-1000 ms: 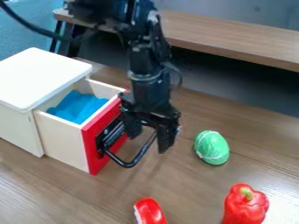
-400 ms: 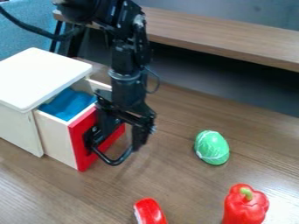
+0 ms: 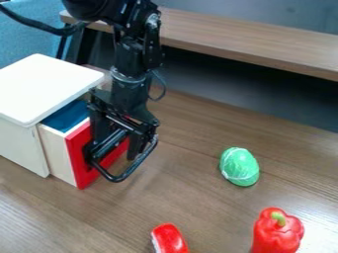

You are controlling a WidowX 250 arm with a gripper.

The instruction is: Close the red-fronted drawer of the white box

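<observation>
The gripper (image 3: 117, 152) hangs at the red front (image 3: 80, 157) of a partly open drawer, with its two fingers apart. One finger is close against the drawer front, and the other is farther right, beside the black handle (image 3: 117, 178). The handle loops out below and around the fingers; whether they touch it cannot be told. Blue cloth (image 3: 67, 117) lies inside the drawer. The drawer belongs to a small cabinet with a white top (image 3: 45, 88) at the left.
A green ball-like toy (image 3: 239, 166) with white lines sits right of centre on the wooden table (image 3: 204, 207). Near the front edge are a red object (image 3: 170, 239) and a red toy pepper (image 3: 276, 232). Behind runs a raised wooden shelf (image 3: 251, 42).
The arm and gripper have moved left toward the cabinet. The drawer has slid farther in, so less of its inside and the blue cloth shows. The toys have stayed put.
</observation>
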